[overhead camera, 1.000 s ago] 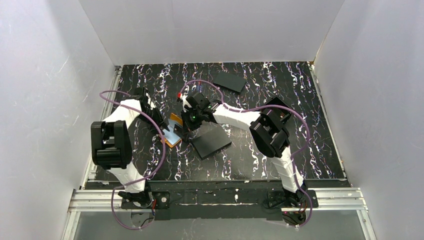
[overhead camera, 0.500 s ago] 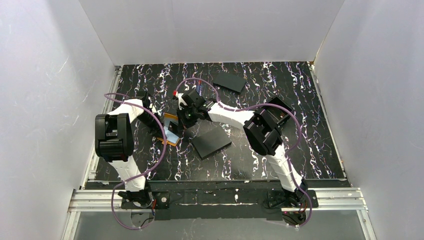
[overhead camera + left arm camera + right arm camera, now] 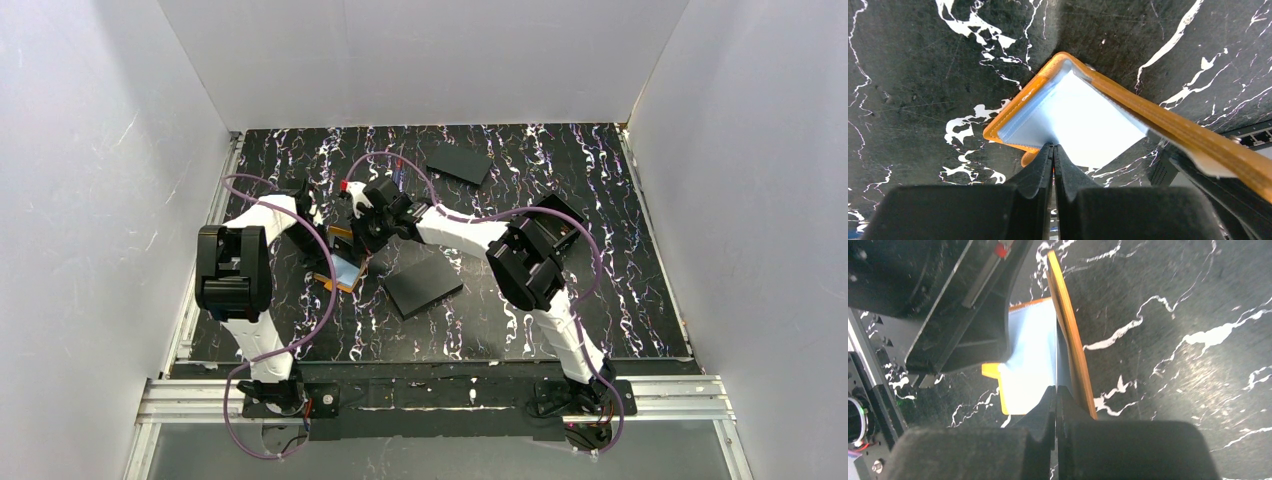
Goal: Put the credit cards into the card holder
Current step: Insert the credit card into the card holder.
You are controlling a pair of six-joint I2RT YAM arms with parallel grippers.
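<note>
- Over the last second the right arm (image 3: 470, 232) has reached further left. The left arm (image 3: 232, 272) has lowered its gripper a little. Both wrists now crowd one spot on the marbled table (image 3: 600, 200).
- The arms could knock together or snag a purple cable (image 3: 322, 290). In the right wrist view, dark hardware that looks like the left arm's sits just beside the work.
- The card holder (image 3: 346, 270) has barely shifted and lies left of the table's middle. It is open, with one orange flap down and the other standing nearly upright.
- The left gripper (image 3: 1053, 148) is clenched tight at the near edge of the pale blue lining, seemingly nipping the lower flap.
- The right gripper (image 3: 1056, 389) holds a thin dark card edge-on beside the upright flap. An uneven pull could slip a thin flap free, so the holder snaps closed or drags.
- With both grippers busy, neither looks free to fetch another card.
- One dark credit card can be picked out, in the right gripper. The near black rectangle (image 3: 423, 281) and the far black rectangle (image 3: 458, 161) show nothing on them.
- The left fingers meet too closely to show whether lining truly sits between them.
- The small orange tab (image 3: 989, 371) is partly hidden.
</note>
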